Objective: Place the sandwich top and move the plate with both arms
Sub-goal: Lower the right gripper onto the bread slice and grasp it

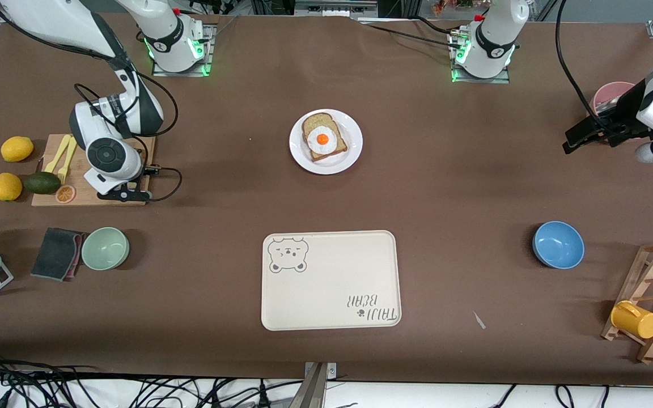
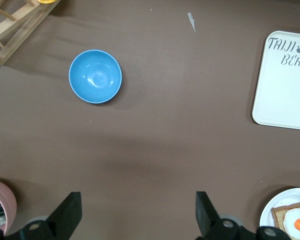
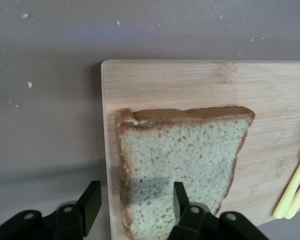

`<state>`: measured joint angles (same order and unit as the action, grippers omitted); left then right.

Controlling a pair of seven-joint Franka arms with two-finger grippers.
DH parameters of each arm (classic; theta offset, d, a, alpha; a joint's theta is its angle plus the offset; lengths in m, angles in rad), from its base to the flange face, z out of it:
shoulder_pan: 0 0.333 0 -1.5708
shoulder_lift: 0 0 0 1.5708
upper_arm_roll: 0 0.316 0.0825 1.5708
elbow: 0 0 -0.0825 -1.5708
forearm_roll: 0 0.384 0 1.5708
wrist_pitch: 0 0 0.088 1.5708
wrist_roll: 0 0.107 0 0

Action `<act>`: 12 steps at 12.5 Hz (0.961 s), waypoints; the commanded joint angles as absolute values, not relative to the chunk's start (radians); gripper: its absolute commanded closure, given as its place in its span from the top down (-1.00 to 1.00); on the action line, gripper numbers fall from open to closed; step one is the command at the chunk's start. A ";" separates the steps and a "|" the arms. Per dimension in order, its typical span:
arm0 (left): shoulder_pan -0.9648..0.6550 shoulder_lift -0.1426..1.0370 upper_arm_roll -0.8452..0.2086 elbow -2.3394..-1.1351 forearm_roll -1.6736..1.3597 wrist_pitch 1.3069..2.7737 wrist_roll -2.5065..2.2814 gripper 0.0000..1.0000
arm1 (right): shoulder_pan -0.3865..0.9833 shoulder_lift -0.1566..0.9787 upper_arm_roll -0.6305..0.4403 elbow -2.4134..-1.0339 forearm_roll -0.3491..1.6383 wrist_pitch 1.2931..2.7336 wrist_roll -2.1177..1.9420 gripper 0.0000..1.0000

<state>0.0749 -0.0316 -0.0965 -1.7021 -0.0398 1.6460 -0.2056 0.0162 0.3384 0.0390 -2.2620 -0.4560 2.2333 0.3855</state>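
Reaching for the sandwich top (image 3: 182, 165) — nothing placed yet.
Tan, speckled, brown-crusted, it lies flat on the cutting board (image 3: 200, 82) at the right arm's end; the right gripper (image 3: 135, 202) hangs over its edge, fingers spread. Farther off, the plate (image 1: 301, 156) holds only the egg slice (image 1: 324, 137) — the left gripper (image 2: 137, 212) waits released.

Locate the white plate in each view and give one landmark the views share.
Front view: plate mid-table, farther than the bear tray.
Left wrist view: plate rim at the bottom-right corner.
Right wrist view: not in it.
Shared landmark: the tray, in the front and left wrist views.
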 commanded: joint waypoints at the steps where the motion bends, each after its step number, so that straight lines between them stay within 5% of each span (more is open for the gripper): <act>1: 0.072 -0.028 -0.098 -1.692 -0.041 1.632 -0.210 1.00 | 0.014 0.351 0.040 -2.256 -0.485 2.229 0.416 0.28; 8: 0.061 -0.015 -0.100 -1.652 -0.051 1.632 -0.210 1.00 | 0.014 0.350 0.040 -2.258 -0.486 2.226 0.416 -0.44; 10: 0.058 -0.014 -0.100 -1.646 -0.048 1.631 -0.206 1.00 | 0.014 0.350 0.040 -2.257 -0.486 2.224 0.417 -1.00; 12: 0.058 -0.014 -0.100 -1.635 -0.051 1.632 -0.210 1.00 | 0.017 0.342 0.040 -2.253 -0.486 2.218 0.416 -1.00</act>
<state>0.0652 -0.0284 -0.1032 -1.6749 -0.0398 1.6467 -0.2057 0.0169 0.3456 0.0386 -2.2584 -0.4673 2.2273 0.3967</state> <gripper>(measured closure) 0.000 0.877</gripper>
